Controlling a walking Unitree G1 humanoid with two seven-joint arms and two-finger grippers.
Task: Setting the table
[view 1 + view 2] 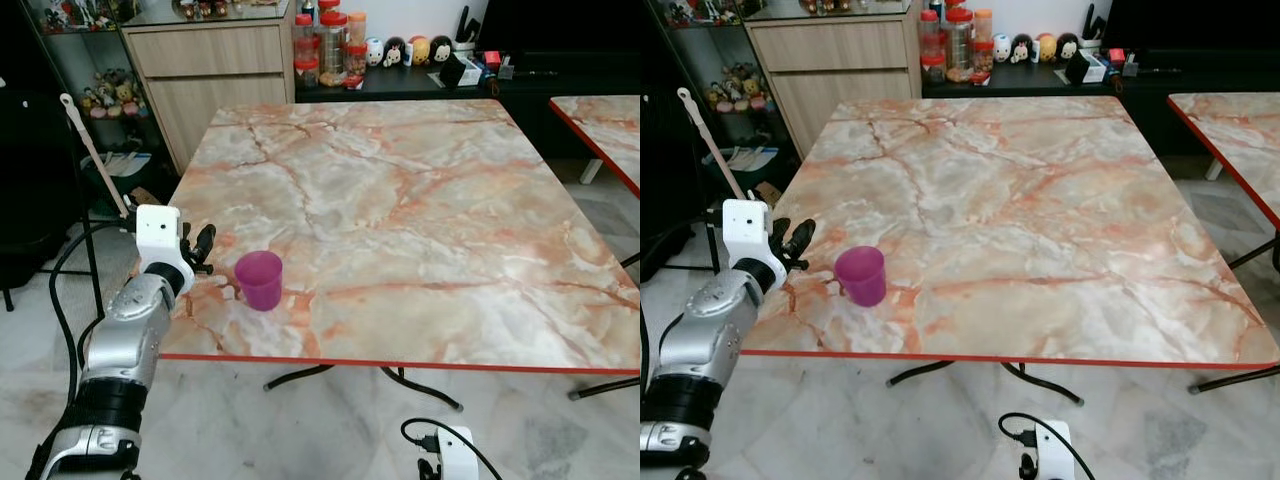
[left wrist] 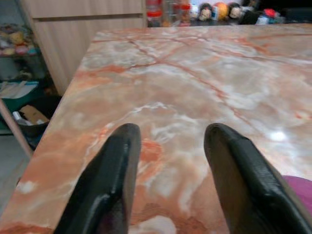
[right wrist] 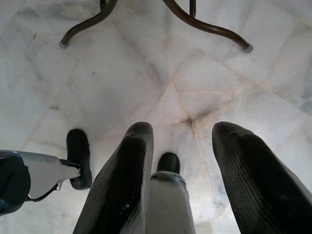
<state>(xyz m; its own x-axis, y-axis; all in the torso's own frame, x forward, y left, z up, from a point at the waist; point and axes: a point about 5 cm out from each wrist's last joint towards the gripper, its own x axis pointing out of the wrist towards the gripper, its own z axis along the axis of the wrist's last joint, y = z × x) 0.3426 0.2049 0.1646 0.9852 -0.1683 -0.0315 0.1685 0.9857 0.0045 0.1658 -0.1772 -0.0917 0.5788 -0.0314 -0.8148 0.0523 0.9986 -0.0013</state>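
One purple cup point(image 1: 260, 279) near marble table's point(image 1: 420, 200) front edge, left gripper point(image 2: 170, 180) beside it, fingers spread and empty, right gripper point(image 3: 183, 180) hanging over floor, jaws apart, head views giving the whole tabletop.

Marble table point(image 1: 420, 200), red edge; one purple cup point(image 1: 260, 279) upright near its front-left corner.

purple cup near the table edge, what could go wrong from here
The purple cup stands near the table's red front edge, just right of the open left tool. A sideways swing could tip it or push it off. In the left wrist view the cup sits outside the fingers, so closing now would likely miss it.
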